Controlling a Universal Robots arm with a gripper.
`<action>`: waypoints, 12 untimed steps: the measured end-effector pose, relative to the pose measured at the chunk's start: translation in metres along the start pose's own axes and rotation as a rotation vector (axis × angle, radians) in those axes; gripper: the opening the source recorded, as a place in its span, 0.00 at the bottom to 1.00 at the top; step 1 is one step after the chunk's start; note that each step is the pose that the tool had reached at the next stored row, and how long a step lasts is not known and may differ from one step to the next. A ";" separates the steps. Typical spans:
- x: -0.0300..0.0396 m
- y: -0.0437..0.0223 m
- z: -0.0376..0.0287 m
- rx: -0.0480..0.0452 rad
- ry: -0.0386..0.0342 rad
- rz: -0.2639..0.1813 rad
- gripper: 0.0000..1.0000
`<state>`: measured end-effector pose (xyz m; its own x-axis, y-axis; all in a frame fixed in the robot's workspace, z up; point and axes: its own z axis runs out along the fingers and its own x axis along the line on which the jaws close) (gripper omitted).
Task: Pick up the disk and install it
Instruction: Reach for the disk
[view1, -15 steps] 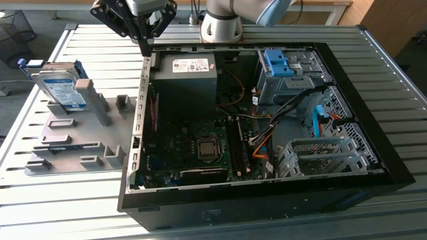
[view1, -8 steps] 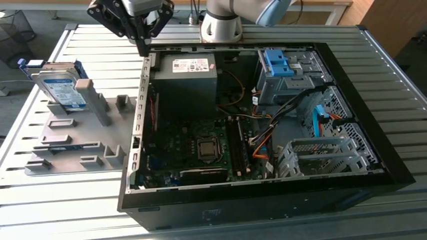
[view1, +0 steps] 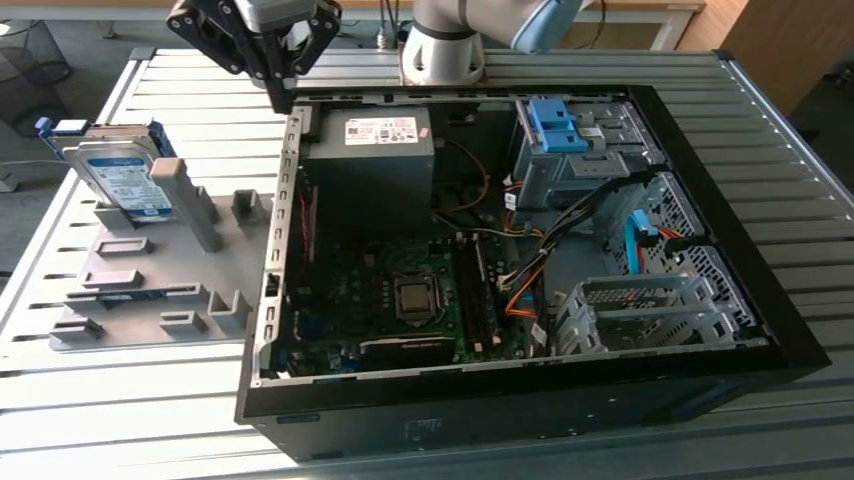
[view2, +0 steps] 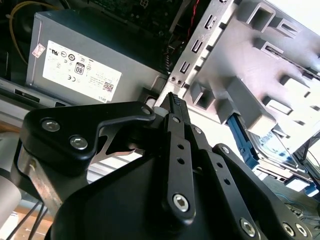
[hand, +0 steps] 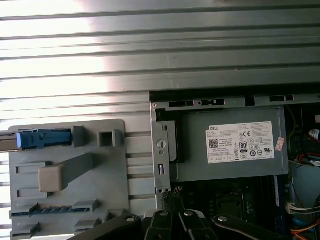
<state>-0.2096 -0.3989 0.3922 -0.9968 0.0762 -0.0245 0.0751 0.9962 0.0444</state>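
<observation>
While my claw hangs with its fingers pressed together on nothing, its tip sits just above the far corner of the open computer case, on the exterior view's left. It is close to the grey power supply box. Beside the case, toward the bench's edge on the exterior view's left, lies a grey holder plate. The disk stands on edge at that plate's far corner, leaning by a grey post, well apart from my fingers.
</observation>
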 end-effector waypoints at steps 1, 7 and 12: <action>0.0006 0.0000 0.0000 0.0000 -0.0001 0.000 0.11; 0.0045 -0.0004 0.0000 0.0000 0.0000 0.000 0.11; 0.0076 -0.0006 -0.0001 0.0000 0.0000 0.000 0.11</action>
<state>-0.2172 -0.3989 0.3921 -0.9968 0.0762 -0.0245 0.0751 0.9962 0.0443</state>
